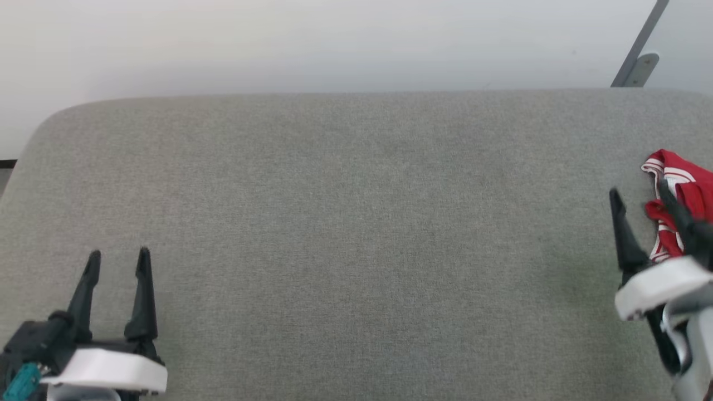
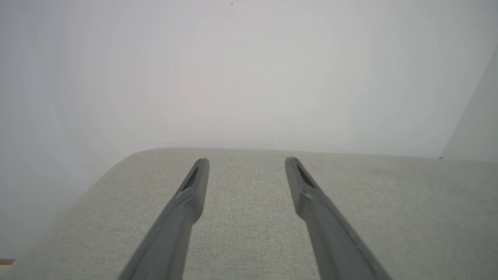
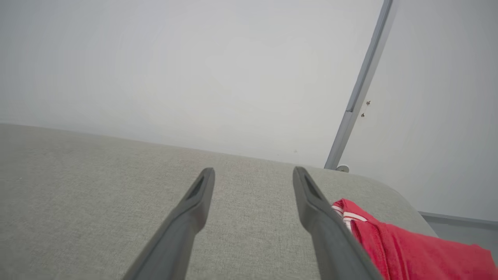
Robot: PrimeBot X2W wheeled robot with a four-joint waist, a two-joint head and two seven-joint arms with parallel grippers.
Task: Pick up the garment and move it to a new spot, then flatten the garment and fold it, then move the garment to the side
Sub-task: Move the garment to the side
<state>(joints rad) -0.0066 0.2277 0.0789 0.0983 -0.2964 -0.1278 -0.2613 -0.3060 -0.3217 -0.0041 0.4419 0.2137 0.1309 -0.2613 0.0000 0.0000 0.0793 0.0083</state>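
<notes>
1. Garment (image 1: 682, 189), red with striped trim, lies bunched at the right edge of the grey padded surface (image 1: 356, 195) in the head view. The right wrist view shows its folds up close.
2. A broad stretch of surface lies between the grippers; the far corners are rounded.
3. The right gripper (image 1: 638, 191) is spread wide and empty. The garment lies just outside its right finger; contact is unclear.
4. The left gripper (image 1: 120, 252) is parted and empty, well apart from the garment.

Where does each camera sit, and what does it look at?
Head: on the head, looking down on the grey top; left gripper lower left, right gripper by the shirt.
Left wrist: on the left arm, looking along its open fingers to the wall.
Right wrist: on the right arm; open fingers, shirt at right.
Shared: head and right wrist both show the shirt.
</notes>
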